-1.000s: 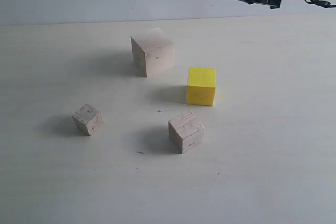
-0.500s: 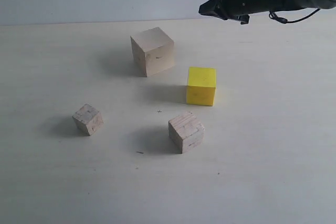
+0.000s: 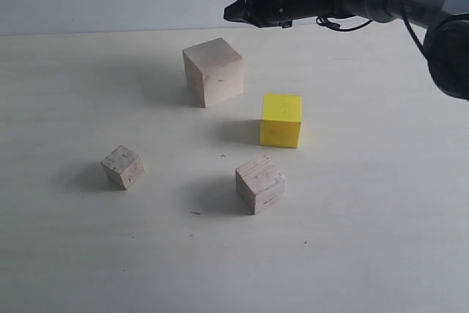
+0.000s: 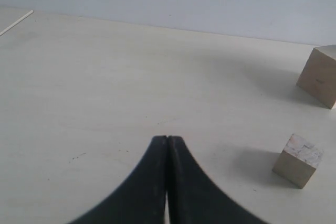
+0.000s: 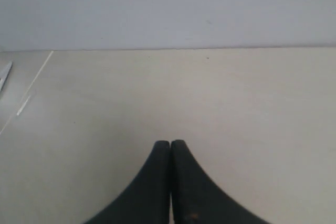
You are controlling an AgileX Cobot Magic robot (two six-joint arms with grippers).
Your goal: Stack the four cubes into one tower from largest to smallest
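In the exterior view all four cubes sit apart on the table [image 3: 381, 240], none stacked. The large cube [image 3: 212, 71] is at the back, the yellow cube [image 3: 281, 120] is near it to the right and closer to the camera, the grainy cube [image 3: 260, 184] is in front of that, and the small cube [image 3: 122, 166] is well off to the left. The right gripper [image 3: 233, 5] hangs in the air over the far part of the table, past the large cube, holding nothing. In the left wrist view the left gripper [image 4: 167, 141] has its fingers pressed together, empty, with the small and large cubes off to one side. In the right wrist view that gripper's fingers are also together, with no cube in sight. The stacking looks not yet begun, and the step in hand is probably the reach for the yellow cube; the next move calls for parting the fingers, then lowering squarely over it
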